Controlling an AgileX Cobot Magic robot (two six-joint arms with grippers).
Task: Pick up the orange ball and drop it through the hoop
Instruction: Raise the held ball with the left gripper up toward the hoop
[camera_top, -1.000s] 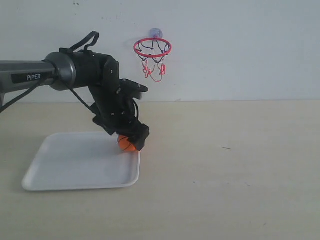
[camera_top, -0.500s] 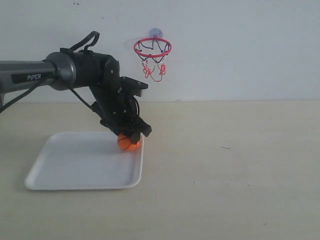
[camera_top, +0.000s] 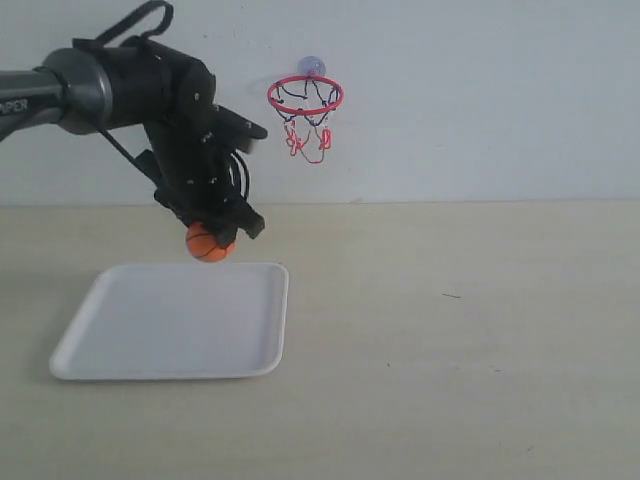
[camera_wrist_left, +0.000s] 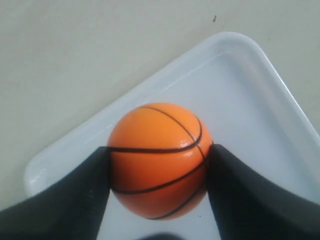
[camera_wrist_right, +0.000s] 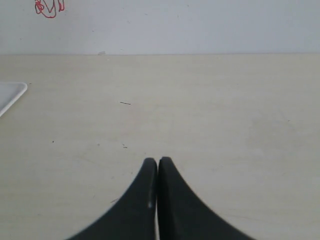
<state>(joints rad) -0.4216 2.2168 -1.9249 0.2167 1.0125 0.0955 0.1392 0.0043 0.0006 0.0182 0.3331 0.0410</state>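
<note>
The orange ball (camera_top: 209, 242) with thin black seams hangs in the air above the far edge of the white tray (camera_top: 150, 340). My left gripper (camera_top: 212, 238) is shut on it, a black finger pressed to each side of the ball (camera_wrist_left: 159, 159). The hoop (camera_top: 305, 96), a red ring with a dark-and-red net, is fixed to the wall by a bluish suction cup, higher than the ball and to its right. My right gripper (camera_wrist_right: 158, 161) is shut with nothing in it, low over the table; its arm is outside the exterior view.
The tray (camera_wrist_left: 260, 100) lies below the ball in the left wrist view, two corners showing. Pale table (camera_top: 460, 330) stretches right of the tray. In the right wrist view the net's bottom (camera_wrist_right: 48, 8) and a tray corner (camera_wrist_right: 12, 95) show.
My left gripper has lifted the ball off the tray's right far corner, carrying it up and to the left. The tray shifted slightly early on. The hoop has not moved.
</note>
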